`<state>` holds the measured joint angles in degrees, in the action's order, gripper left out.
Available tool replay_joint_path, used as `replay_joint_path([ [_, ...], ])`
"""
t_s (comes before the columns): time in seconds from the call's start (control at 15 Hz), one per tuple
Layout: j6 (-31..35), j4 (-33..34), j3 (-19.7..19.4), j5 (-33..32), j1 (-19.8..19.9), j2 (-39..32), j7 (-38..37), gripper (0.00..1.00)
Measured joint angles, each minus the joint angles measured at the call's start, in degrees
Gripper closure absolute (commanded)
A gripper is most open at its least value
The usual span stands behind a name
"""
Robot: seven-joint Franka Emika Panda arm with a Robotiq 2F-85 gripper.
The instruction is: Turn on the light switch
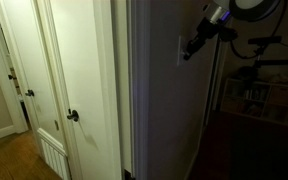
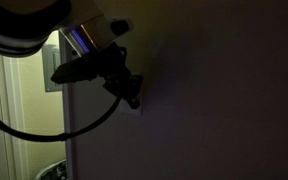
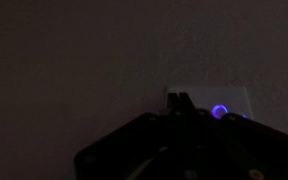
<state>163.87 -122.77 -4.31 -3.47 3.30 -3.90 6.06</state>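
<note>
The room is dark. The light switch (image 1: 181, 50) is a small pale plate on the dark wall in an exterior view. In the wrist view it is a pale rectangle (image 3: 234, 99) just beyond my fingertips, with a blue glow on it. My gripper (image 1: 191, 47) reaches in from the right with its tip at the plate. In the wrist view the two fingers (image 3: 177, 99) are pressed together at the plate's left part. In an exterior view the gripper (image 2: 133, 97) points at the dark wall; I can just make out the switch there.
White doors stand at the left, one with a dark round knob (image 1: 72, 116). A lit doorway (image 2: 24, 120) shows beside the wall edge. A shelf (image 1: 256, 95) stands in the dark room to the right. A cable (image 2: 44, 132) hangs under the arm.
</note>
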Motion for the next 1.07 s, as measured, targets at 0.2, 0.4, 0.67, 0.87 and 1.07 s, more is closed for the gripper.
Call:
replay_joint_path([
  [0.2,-0.1,0.0,0.1,3.2,0.0,0.0,1.0,0.94],
  [0.4,-0.2,0.0,0.1,3.5,0.0,0.0,1.0,0.94],
  [0.67,-0.3,0.0,0.0,3.2,0.0,0.0,1.0,0.95],
  [0.87,-1.0,0.0,0.1,2.7,0.0,0.1,1.0,0.95],
  [1.07,-2.2,-0.3,0.5,1.9,-0.1,0.5,1.0,0.95],
])
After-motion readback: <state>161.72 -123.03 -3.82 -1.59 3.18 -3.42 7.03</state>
